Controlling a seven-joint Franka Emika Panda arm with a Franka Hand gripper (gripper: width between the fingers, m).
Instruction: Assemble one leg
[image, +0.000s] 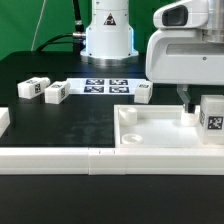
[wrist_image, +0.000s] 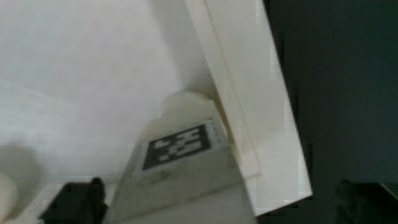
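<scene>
One leg, a small white block with a square tag, stands upright at the near corner of the large white panel on the exterior view's right. My gripper hangs right over it. One finger shows just beside the leg with a small gap. In the wrist view the leg lies between my dark fingertips, against the panel's raised rim. My gripper is open around the leg. Three more legs lie on the black table: two at the left and one behind the panel.
The marker board lies in front of the robot base. A long white rail runs along the table's front. Another white block sits at the left edge.
</scene>
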